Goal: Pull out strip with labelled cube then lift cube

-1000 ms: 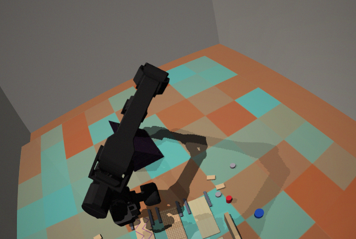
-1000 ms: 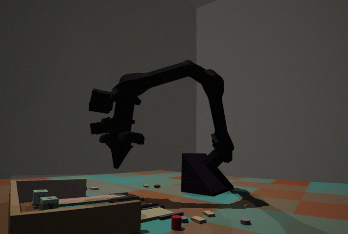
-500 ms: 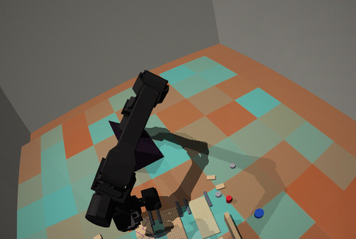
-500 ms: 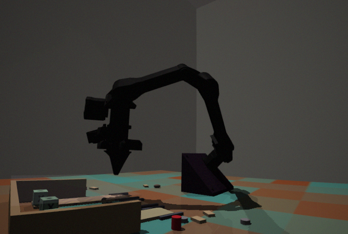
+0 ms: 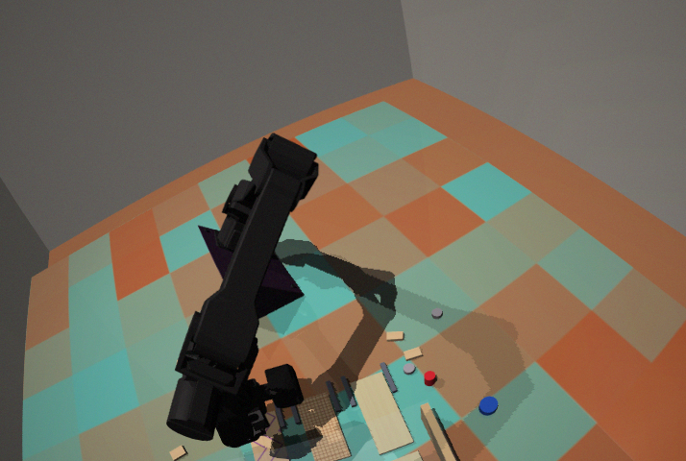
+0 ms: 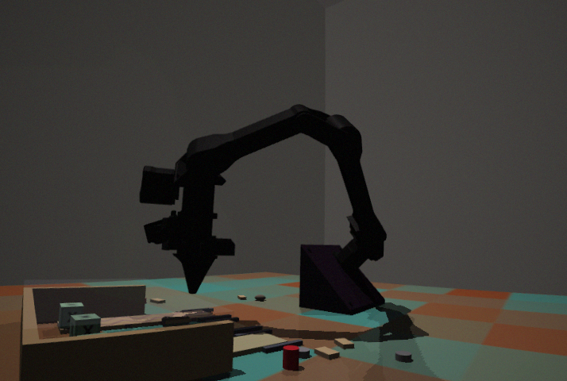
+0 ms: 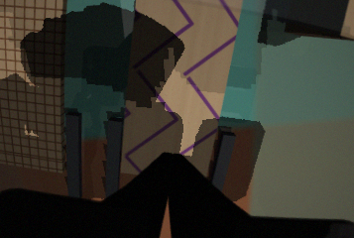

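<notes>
My gripper (image 6: 194, 291) (image 7: 171, 162) is shut and empty, above the near end of the zigzag strip (image 7: 209, 84) (image 5: 265, 448). Its tips are off the strip in the exterior view. The grid-patterned strip (image 5: 332, 434) (image 7: 6, 64) lies beside it, and the plain pale strip (image 5: 381, 413) (image 6: 257, 344) lies beyond that. Two pale green cubes (image 6: 71, 312) (image 6: 85, 324) stand at the far end inside the frame; the nearer one shows an X. A third cube does not show. The arm hides part of the zigzag strip in the top view.
Dark rails (image 7: 73, 154) (image 7: 224, 154) (image 5: 388, 377) flank the strip ends. A wooden wall (image 6: 126, 352) (image 5: 436, 429) stands beside the plain strip. A red cylinder (image 5: 429, 377) (image 6: 291, 358), a blue disc (image 5: 488, 404), grey discs (image 5: 436, 313) and small wood blocks (image 5: 394, 335) (image 5: 178, 451) lie around.
</notes>
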{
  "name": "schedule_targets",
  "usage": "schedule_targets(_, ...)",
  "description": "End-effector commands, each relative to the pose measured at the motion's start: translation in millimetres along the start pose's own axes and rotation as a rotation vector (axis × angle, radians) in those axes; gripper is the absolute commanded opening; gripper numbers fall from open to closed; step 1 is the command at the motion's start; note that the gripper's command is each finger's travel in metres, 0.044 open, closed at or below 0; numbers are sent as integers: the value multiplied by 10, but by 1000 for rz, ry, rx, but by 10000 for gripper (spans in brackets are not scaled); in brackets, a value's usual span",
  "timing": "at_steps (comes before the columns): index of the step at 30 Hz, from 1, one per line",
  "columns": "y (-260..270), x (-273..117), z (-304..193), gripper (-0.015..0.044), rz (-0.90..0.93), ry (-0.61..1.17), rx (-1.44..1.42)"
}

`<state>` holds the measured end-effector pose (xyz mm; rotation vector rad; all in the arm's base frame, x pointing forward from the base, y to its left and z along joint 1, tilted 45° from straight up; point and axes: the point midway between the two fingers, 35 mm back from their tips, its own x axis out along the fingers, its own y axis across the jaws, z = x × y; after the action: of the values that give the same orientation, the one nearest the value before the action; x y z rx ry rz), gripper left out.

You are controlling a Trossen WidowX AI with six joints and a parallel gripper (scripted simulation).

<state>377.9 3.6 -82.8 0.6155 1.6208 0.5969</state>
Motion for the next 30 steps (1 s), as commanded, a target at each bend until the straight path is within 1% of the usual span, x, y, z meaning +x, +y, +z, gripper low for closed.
schedule_targets(1, 8, 89, -22, 0, 6, 4, 5)
schedule_targets(18, 7, 362, -56, 0, 9, 5, 5)
schedule_targets(30, 7, 373, -58, 0, 9, 5, 4)
